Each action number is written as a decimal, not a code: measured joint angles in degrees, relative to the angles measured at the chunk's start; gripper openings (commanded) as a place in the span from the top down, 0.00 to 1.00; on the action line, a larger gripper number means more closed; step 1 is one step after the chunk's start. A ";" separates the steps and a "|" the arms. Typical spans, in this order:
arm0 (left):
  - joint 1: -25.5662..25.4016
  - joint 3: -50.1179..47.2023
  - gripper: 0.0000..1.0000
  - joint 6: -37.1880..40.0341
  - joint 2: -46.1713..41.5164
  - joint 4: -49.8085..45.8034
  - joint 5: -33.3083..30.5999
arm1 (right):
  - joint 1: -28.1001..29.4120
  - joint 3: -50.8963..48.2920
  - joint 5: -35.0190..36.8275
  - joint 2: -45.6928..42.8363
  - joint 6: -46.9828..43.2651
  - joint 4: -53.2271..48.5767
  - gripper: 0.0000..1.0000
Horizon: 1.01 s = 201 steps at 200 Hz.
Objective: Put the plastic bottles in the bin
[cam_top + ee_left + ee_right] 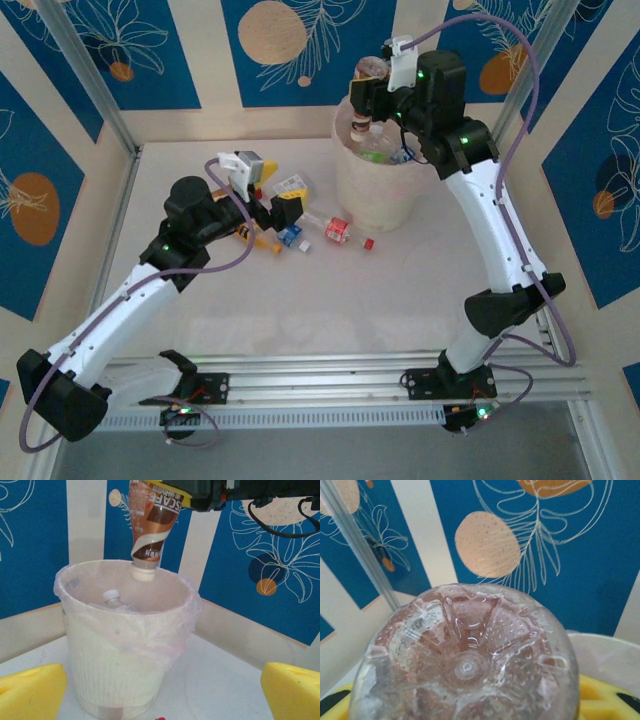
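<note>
The right fingers (pixel 602 700) are mostly hidden behind the ribbed base of the clear plastic bottle with a brown label (pixel 152 520). Only strips of yellow pad show either side of it, clamped on the bottle. From the left wrist the bottle's upper end is cut off. It hangs cap down, its cap just over the rim of the round white bin lined with a thin translucent bag (pixel 115 665).

Inside the bin lies a clear bottle with a white cap (pixel 112 598). More sit beneath it, but I cannot count them through the bag.

The left fingers (pixel 30 690) are spread wide, holding nothing. They sit high over a cluster of bottles on the white desk (pixel 400 300), left of the bin. The left arm covers part of that cluster. Clear of it are a red-labelled bottle (pixel 337 230) with a small red cap and an orange-labelled one (pixel 265 241).
</note>
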 measured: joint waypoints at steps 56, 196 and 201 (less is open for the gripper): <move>0.00 -0.74 0.00 0.46 -1.27 -2.67 -4.37 | -0.72 5.53 5.66 11.54 -5.01 6.47 0.59; 0.00 -2.56 0.00 1.51 -2.19 -4.48 -7.56 | -4.31 -2.82 10.08 19.52 9.40 7.91 0.54; 0.00 -2.56 0.01 1.53 -2.19 -4.48 -7.56 | -4.31 -2.93 10.08 19.52 10.25 7.82 0.53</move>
